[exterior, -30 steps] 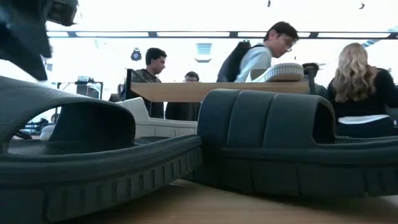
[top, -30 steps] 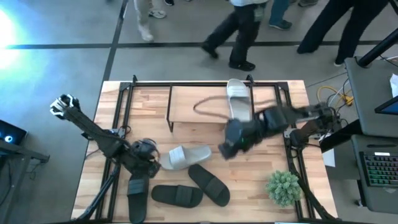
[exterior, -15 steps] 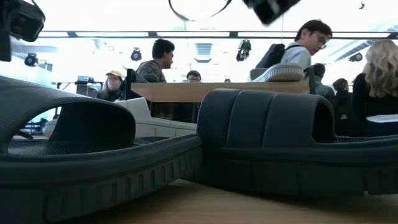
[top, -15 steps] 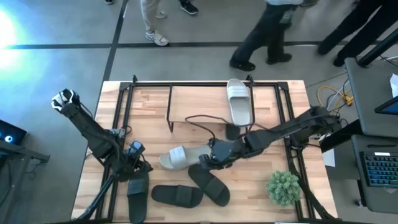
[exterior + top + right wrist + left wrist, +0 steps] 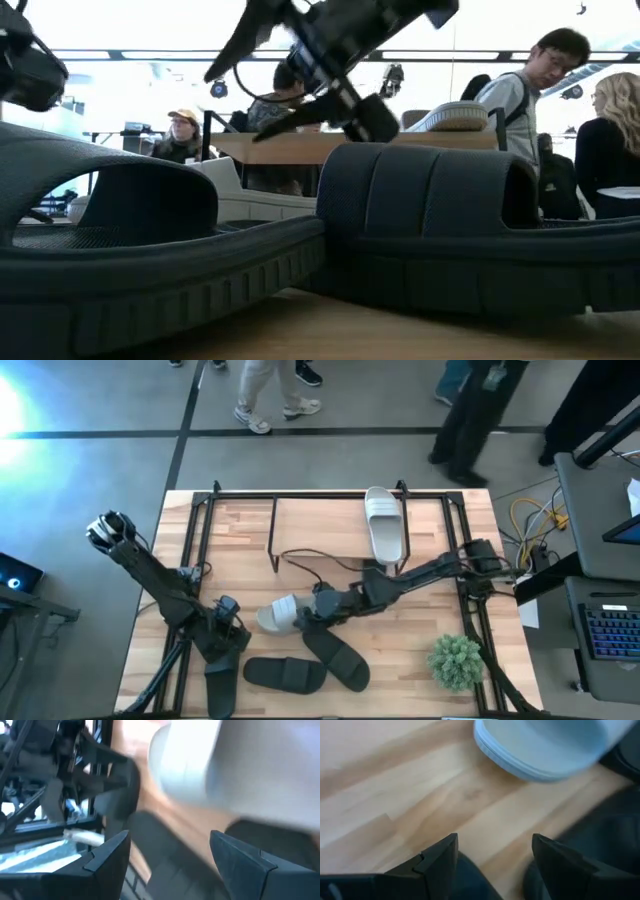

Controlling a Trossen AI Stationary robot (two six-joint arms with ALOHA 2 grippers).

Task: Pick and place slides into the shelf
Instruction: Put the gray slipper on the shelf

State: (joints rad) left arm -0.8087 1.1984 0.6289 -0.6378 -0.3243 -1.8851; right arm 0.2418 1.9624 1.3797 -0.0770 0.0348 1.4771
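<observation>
From above, the right gripper [image 5: 308, 614] reaches the light slide [image 5: 277, 614]; its wrist view shows spread, empty fingers [image 5: 245, 857]. The left gripper [image 5: 492, 857] gapes empty too.

I see two dark slides filling the lower frame, one at left [image 5: 130, 250] and one at right [image 5: 470, 235], touching near centre. An arm [image 5: 330, 50] crosses the upper middle. Behind it the shelf's wood top [image 5: 300, 147] carries a pale slide [image 5: 458, 116]; people stand beyond.

no readable text, labels, brands, numbers, signs
</observation>
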